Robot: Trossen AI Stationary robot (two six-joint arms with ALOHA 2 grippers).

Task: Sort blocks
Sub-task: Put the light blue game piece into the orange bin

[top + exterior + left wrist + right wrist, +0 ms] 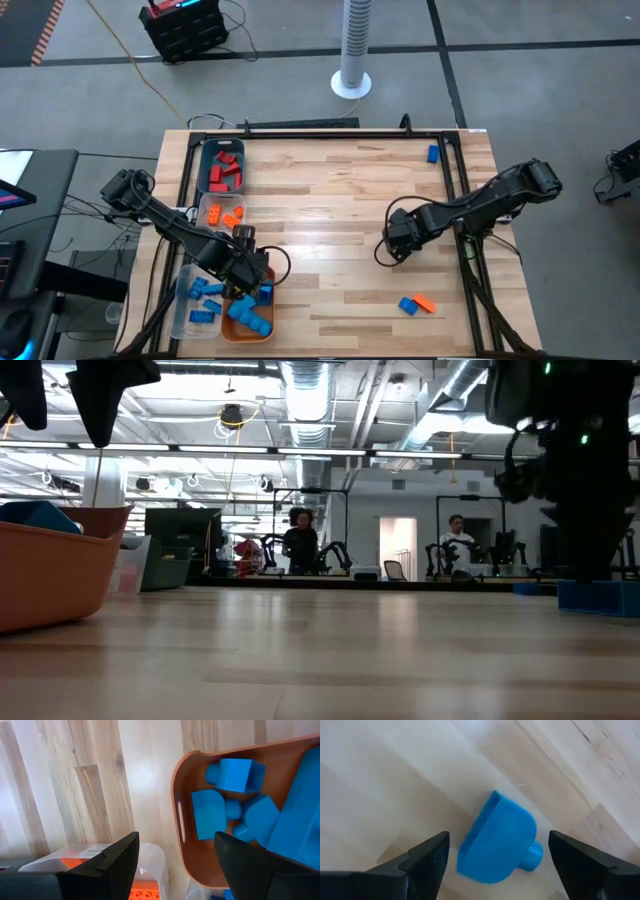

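- Pale wooden table (330,230) on a grey workshop floor, white fan column beyond its far edge; benches, other arms and two people far off in the low view.
- Down the left side, a row of containers: bin of red blocks (224,172), bin of orange blocks (228,215), clear bin of darker blue blocks (200,300), and an orange tray (262,335) of light blue blocks (235,805). Evidently one colour per container.
- Left gripper (250,268) poised above the tray's far end, beside the orange bin. Jaws part open, nothing between them. Probably placed there for dropping blocks off.
- Right gripper (392,248) low over the table's middle, right of centre, pointed straight down. Jaws spread wide, astride a single blue block (497,840) lying tipped on the wood, one stud to the side. Not yet touching it, as far as can be seen; seemingly lined up for a pinch across the flat faces.
- Left to sort: one blue block (433,153) near the far right corner, and a blue and orange pair (416,305) touching near the front right.
- Risk, by judgement: tilted block may skid or roll as the jaws close.
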